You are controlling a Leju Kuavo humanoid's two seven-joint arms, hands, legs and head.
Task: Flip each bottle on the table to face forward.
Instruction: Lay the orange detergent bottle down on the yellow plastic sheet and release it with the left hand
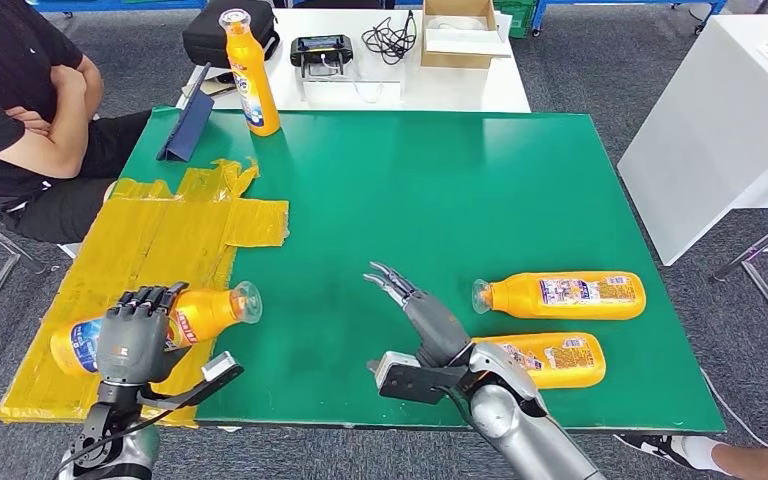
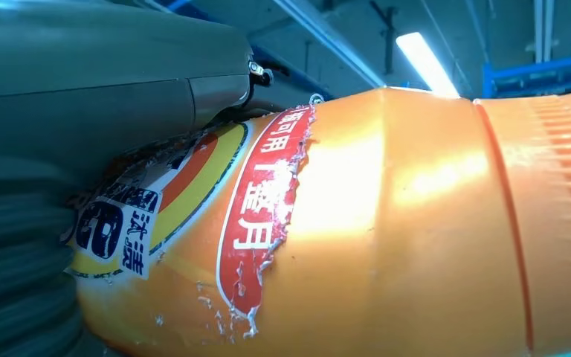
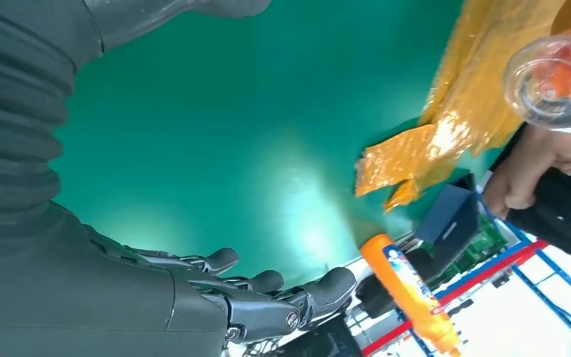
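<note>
Here, the left robot hand (image 1: 138,333) wraps its fingers around a bottle (image 1: 205,312) near the left front of the green bench (image 1: 410,200). This held bottle is orange, with a clear cap (image 1: 247,301) that points to the right. It is held up over a crinkly yellow sheet (image 1: 150,245) that covers the left side of the bench. In the left wrist view, the bottle (image 2: 386,238) is very close, and its red and yellow label (image 2: 260,216) is torn at the edge.

The right robot hand (image 1: 410,305) holds nothing. Its fingers are spread and point away from the robot, over the bare green top. In the right wrist view, those fingers (image 3: 268,286) reach out over the green.

2 more bottles lie on their sides to the right of that robot hand. The far one (image 1: 560,296) has its cap pointing left. The near one (image 1: 555,360) lies just in front of it, partly behind the right arm.

A 4th bottle (image 1: 250,75) stands upright at the far left edge of the bench, beside a dark blue folder (image 1: 188,125).

A person in black (image 1: 30,110) sits at the left with folded arms. A white table (image 1: 400,70) behind the bench carries a box (image 1: 457,35) and cables (image 1: 390,40).
</note>
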